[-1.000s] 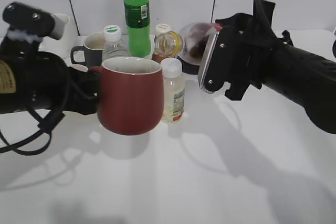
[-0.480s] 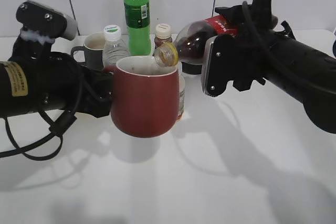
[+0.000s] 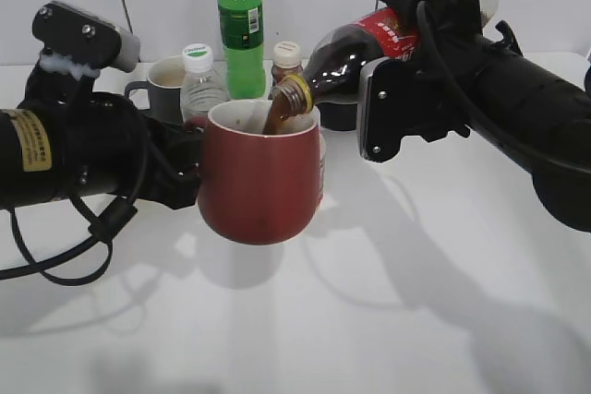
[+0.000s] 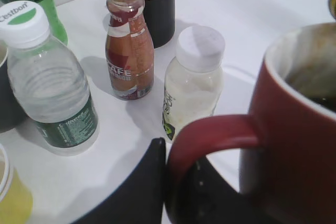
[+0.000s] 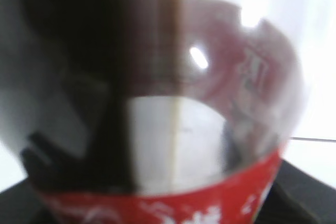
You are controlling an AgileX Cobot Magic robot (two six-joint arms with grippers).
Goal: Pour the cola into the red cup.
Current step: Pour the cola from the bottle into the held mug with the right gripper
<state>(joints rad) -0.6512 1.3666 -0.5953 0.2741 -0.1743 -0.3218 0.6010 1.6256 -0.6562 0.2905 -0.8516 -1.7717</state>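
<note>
My left gripper [image 3: 189, 168] is shut on the handle [image 4: 210, 135] of the red cup [image 3: 259, 177] and holds it above the table. In the left wrist view the gripper [image 4: 176, 182] clamps the handle, and dark liquid lies inside the cup [image 4: 294, 150]. My right gripper [image 3: 411, 39] is shut on the cola bottle [image 3: 355, 43] at its red label. The bottle is tilted down to the left, with its open gold-ringed neck [image 3: 294, 94] at the cup's rim. Cola fills the neck. The bottle [image 5: 173, 103] fills the right wrist view, blurred.
Behind the cup stand a green bottle [image 3: 240, 20], a clear water bottle [image 3: 201, 80], a small brown bottle with a white cap [image 4: 128, 45], a pale white-capped bottle [image 4: 194, 87], a black mug [image 4: 157, 3] and a grey mug [image 3: 162, 85]. A yellow cup [image 4: 10, 198] is at lower left.
The cup moved right under the bottle's mouth. The bottle tipped further, its neck dropping to the cup's rim, and cola ran into the neck.
</note>
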